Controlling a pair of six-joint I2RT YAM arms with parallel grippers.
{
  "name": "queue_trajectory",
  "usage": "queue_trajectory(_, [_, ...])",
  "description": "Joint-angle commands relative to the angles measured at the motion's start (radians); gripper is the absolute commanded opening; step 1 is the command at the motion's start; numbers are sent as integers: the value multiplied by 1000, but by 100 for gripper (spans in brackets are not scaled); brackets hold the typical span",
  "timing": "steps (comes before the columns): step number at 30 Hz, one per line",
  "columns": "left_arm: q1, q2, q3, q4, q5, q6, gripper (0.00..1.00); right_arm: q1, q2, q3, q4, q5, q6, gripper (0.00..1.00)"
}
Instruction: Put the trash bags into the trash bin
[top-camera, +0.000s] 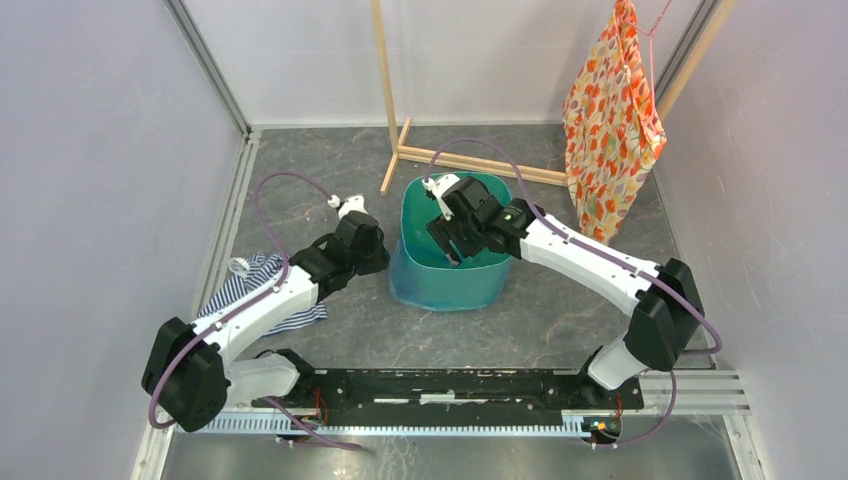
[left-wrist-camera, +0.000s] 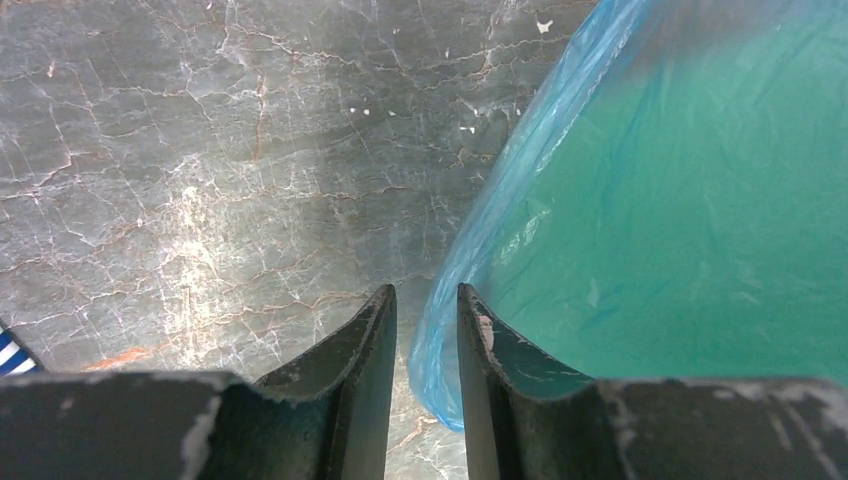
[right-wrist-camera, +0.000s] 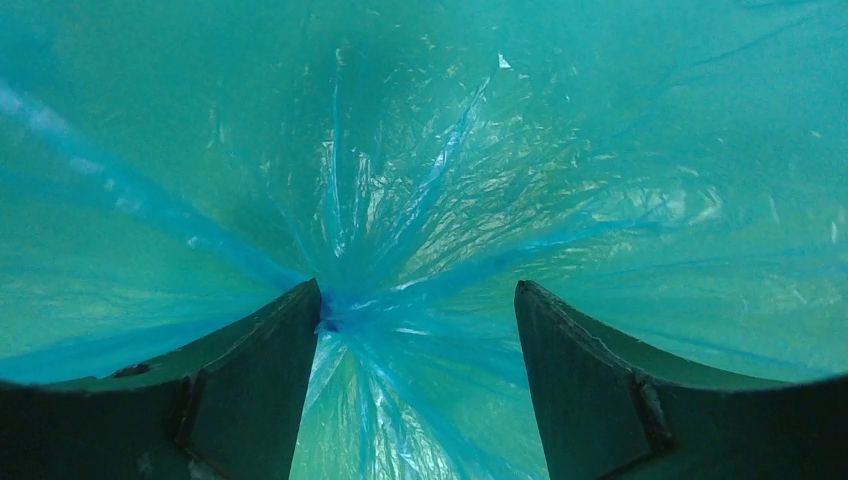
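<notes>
Blue bag lining the green bin, with both arms working at it.
The worktop (top-camera: 560, 320) is carrying the bin (top-camera: 495, 190) in its middle, nearer the far edge. The thin blue bag (top-camera: 440, 285) is lying inside the bin and draping down its outer walls. The right jaws are reaching into the bin, standing wide, with bunched film touching one finger (right-wrist-camera: 250, 370). The left jaws are hovering by the bin's left wall, narrow but parted, at the bag's hem. A striped cloth (top-camera: 255, 285) is lying near the left edge.

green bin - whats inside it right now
The blue bag lines the bin, and the open right claw reaches in against the plastic. The bin's floor is hidden under the bag.
</notes>
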Motion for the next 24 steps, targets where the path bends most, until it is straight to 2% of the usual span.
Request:
queue_trajectory(1, [5, 0, -12, 39, 9, 8, 35, 1, 14, -44, 80, -4, 28, 78])
queue_trajectory(24, [5, 82, -50, 131, 68, 26, 27, -1, 70, -171, 180, 96, -5, 77])
